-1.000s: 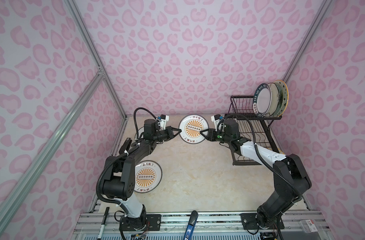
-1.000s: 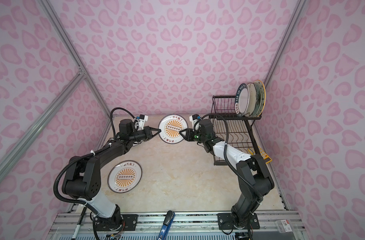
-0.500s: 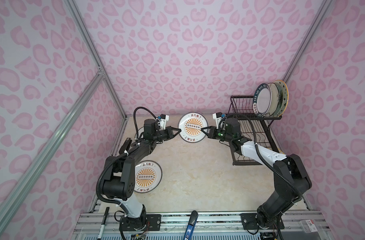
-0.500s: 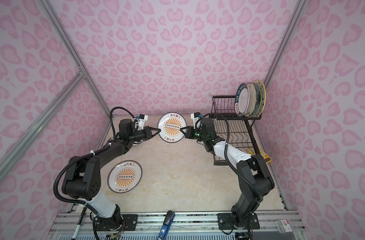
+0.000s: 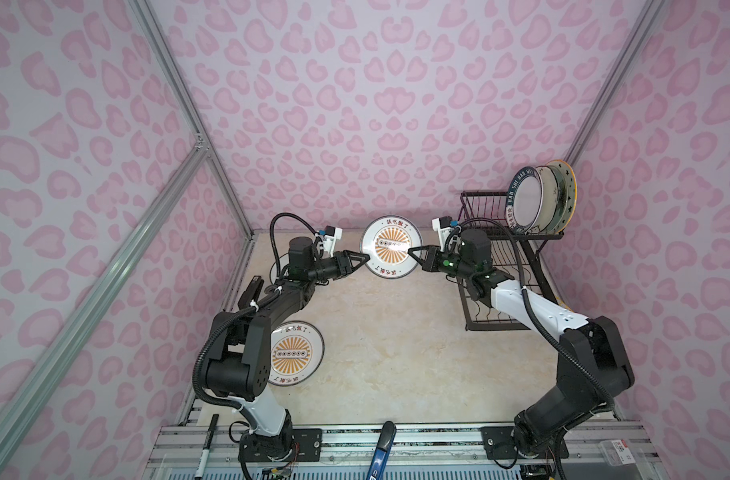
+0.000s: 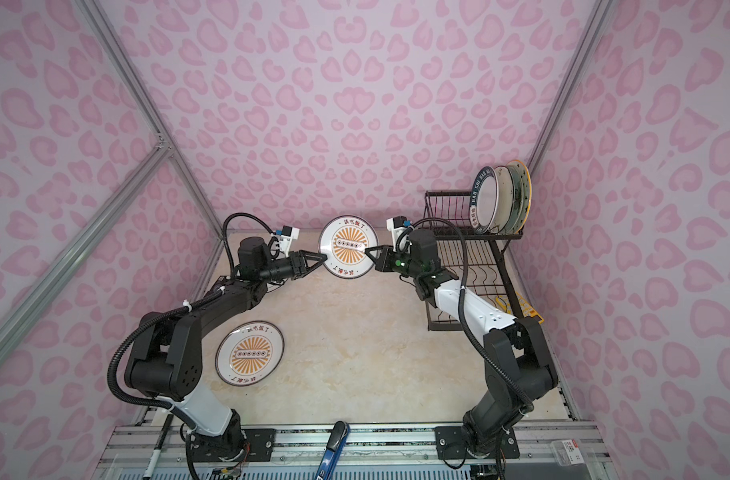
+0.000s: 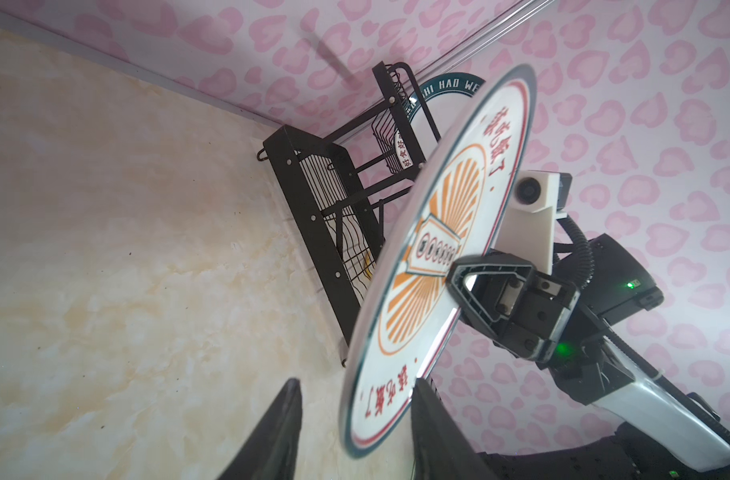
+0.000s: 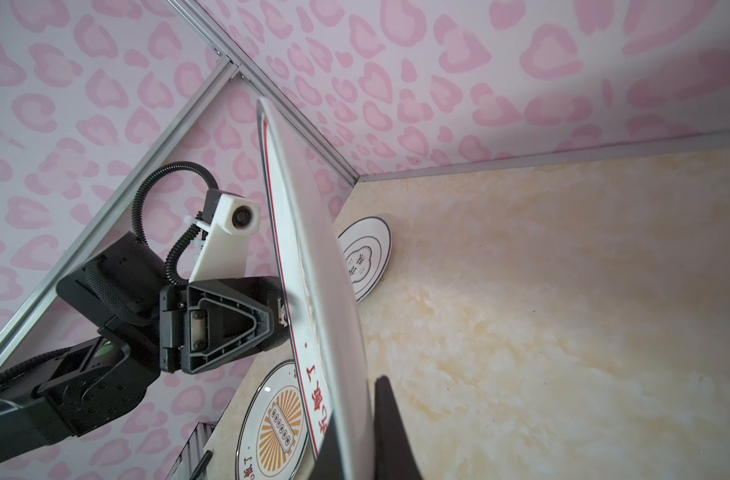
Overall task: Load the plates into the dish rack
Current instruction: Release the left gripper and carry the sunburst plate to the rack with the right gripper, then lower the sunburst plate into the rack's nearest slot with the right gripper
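- Lower left of a top view: spare sunburst plate [image 5: 297, 353] lies flat on the table [image 5: 396, 332].
- Mid-frame: right gripper [image 5: 410, 251] pinches the held sunburst plate [image 5: 390, 241] by its rim, upright in air. Left gripper [image 5: 367, 257] is spread astride the opposite rim.
- Suggest left backs straight out, then right carries it on edge to the dish rack [image 5: 481, 212], right of frame.
- Unclear: lower slots sit behind the right arm [image 5: 533, 307]; emblem plate [image 8: 365, 257] is mostly blocked.

Soft, even light fills both top views, leaving only faint shadows on the desk [image 5: 396, 332]. The wall [image 5: 355, 104] edges splay toward the corners. In the left wrist view the left tool [image 7: 355, 390], at the lower edge, is dark and blurred, and the plate [image 7: 438, 249] rim beside it is slightly soft.
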{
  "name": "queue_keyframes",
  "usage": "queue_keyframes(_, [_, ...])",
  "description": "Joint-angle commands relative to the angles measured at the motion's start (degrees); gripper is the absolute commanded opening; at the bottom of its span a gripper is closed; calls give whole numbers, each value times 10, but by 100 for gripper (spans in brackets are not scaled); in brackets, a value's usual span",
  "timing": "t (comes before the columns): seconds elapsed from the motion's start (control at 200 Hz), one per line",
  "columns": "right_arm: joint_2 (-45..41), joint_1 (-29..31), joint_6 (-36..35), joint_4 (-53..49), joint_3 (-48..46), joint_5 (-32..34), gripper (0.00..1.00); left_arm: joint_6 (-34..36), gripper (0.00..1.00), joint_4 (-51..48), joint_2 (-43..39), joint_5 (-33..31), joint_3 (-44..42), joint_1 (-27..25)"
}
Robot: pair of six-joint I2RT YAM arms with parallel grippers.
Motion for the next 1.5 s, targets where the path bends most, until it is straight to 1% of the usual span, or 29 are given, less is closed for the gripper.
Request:
queue_keyframes(0.0, [-21, -6, -40, -15, 18, 13, 0, 39, 46, -33, -22, -16, 8, 0])
queue_keyframes(0.19, [-66, -21, -98, -80, 54, 56, 0, 93, 46, -120, -62, -56, 15, -1])
queue_keyframes(0.375, [-113, -38, -171, -161, 102, 140, 0, 110, 46, -150, -104, -73, 22, -1])
queue_keyframes(0.47, [-133, -47, -207, -192, 117, 196, 0, 126, 46, -181, -117, -75, 29, -1])
queue_keyframes(0.6, [-145, -61, -250, -231, 142, 291, 0, 140, 46, -207, -119, -75, 37, -1])
queue_keyframes(0.69, [-140, -78, -266, -250, 162, 346, 0, 141, 46, -208, -118, -73, 37, -1])
queue_keyframes(0.785, [-139, -93, -274, -242, 164, 399, 0, 141, 46, -210, -117, -68, 38, -1])
queue_keyframes(1.015, [-121, -140, -285, -238, 185, 436, 0, 155, 46, -230, -123, -68, 43, -1])
queue_keyframes(1.27, [-103, -176, -319, -244, 213, 501, 0, 161, 45, -247, -127, -75, 45, -1])
queue_keyframes(1.495, [-78, -205, -340, -253, 239, 513, 0, 177, 46, -273, -149, -102, 52, -1])
